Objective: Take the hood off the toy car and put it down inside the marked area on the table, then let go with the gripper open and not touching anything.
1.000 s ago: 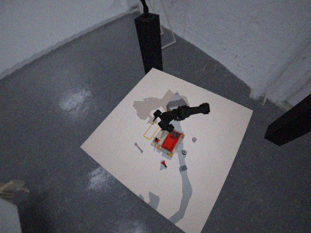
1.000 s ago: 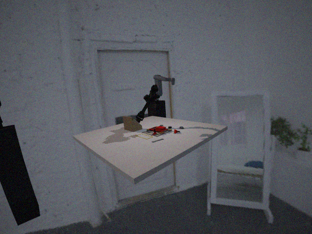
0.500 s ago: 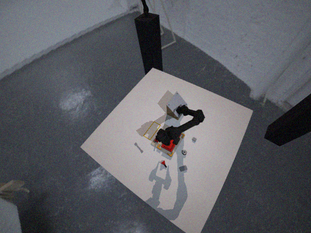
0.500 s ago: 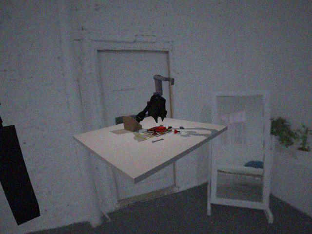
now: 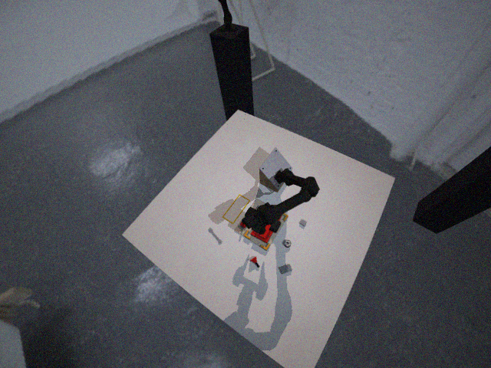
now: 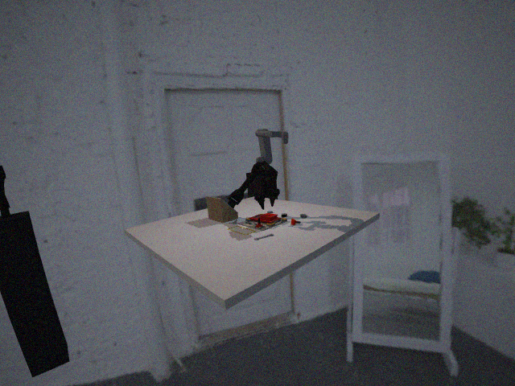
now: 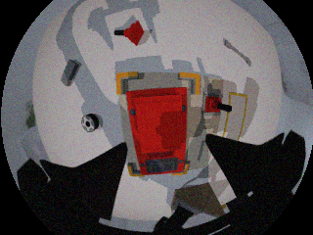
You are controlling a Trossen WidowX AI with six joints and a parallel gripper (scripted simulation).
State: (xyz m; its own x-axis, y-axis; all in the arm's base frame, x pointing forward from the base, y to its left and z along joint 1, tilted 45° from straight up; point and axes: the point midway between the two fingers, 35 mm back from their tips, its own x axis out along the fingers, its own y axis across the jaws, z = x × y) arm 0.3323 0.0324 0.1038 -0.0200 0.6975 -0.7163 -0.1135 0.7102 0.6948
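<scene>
The toy car [image 5: 265,239] [image 6: 268,217] [image 7: 156,110] is a red body with a dark part at one end, sitting on a grey base with yellow corners. Its red hood is on it; the hood's exact edges are hard to tell. My gripper [image 6: 267,207] [image 7: 167,143] is open and empty, above the car and pointing down, with one finger toward each long side in the wrist view. The arm partly hides the car in the top view. The marked area [image 5: 231,205] [image 7: 238,94] is a yellow outline on the table beside the base, with nothing standing in it.
A wedge-shaped stand [image 5: 268,180] [image 6: 221,209] rises near the car's dark end. A red piece with a black stem [image 7: 212,104] stands between car and outline; another [image 5: 254,260] [image 7: 136,33] lies beyond. A wheel [image 5: 286,241] [image 7: 90,122], grey block [image 5: 285,268] [image 7: 71,72] and wrench [image 5: 215,235] [image 7: 237,52] lie around.
</scene>
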